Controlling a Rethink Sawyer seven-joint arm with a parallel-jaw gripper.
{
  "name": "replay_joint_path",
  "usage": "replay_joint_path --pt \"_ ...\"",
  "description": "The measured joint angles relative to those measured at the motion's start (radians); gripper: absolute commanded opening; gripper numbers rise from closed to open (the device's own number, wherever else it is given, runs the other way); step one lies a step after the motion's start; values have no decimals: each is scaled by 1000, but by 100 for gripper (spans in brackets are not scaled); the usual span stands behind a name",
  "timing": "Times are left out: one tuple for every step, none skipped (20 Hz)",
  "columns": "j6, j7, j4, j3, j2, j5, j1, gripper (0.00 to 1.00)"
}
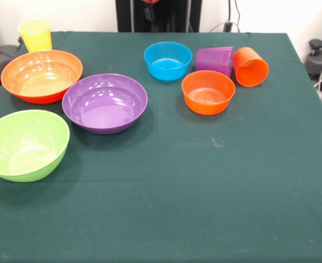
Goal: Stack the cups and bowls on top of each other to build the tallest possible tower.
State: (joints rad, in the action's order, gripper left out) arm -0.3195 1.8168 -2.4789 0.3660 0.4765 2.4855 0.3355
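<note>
Only the black upright pedestal of the robot shows, a dark boxy column with paler vertical edges. A small patch of red arm casing sits at its top. Thin dark cables hang to the right of the pedestal, against the white wall.

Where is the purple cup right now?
In the front view, the purple cup lies on its side at upper right, between the small blue bowl and the tipped orange cup.
</note>
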Motion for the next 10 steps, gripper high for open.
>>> replay_joint_path --pt "17 0 3 -23 0 0 -20 0" --pt "31 0 4 -41 1 1 -37 0" --pt "54 0 7 -68 3 4 -64 0" --pt "62 0 11 -82 5 10 -77 0" --pt "70 0 16 -94 7 13 -90 0" --pt "94 0 25 -124 11 20 -121 0" --pt "109 0 28 -139 13 21 -136 0" --pt "116 0 30 -146 13 21 -143 0" --pt "134 0 35 -166 14 22 -159 0" --pt "137 0 37 -171 14 23 -161 0"
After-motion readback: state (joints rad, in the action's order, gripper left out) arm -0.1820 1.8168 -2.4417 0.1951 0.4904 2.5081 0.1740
